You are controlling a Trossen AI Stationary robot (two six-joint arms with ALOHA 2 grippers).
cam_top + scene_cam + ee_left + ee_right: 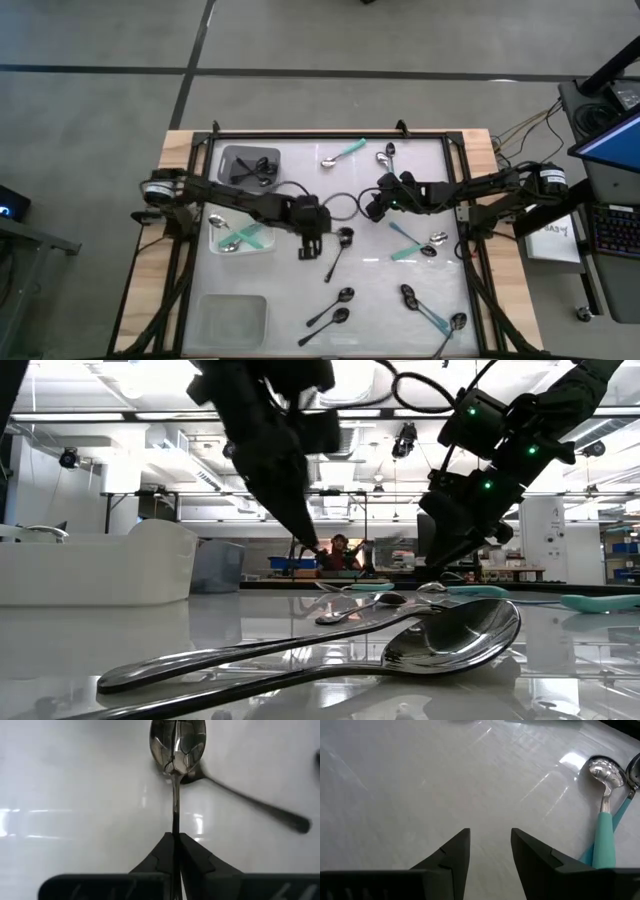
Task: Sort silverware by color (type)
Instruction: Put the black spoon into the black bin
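Spoons lie scattered over the white table [300,290], most of them loose on the half nearer the camera: all-black ones such as the pair [335,308] near the table's front edge, and teal-handled ones [412,245] toward the right side. Some already sit in bins: black spoons in the grey bin [250,166] at the far left, teal-handled ones in the white bin [240,237] beside the left arm. At the table's middle, the left gripper [176,854] has its jaws clamped on the handle of a black spoon [176,750], whose bowl crosses over another spoon's bowl. The right gripper [490,851] hangs just above bare tabletop with its jaws apart and nothing between them, a silver-bowled, teal-handled spoon [605,795] lying nearby.
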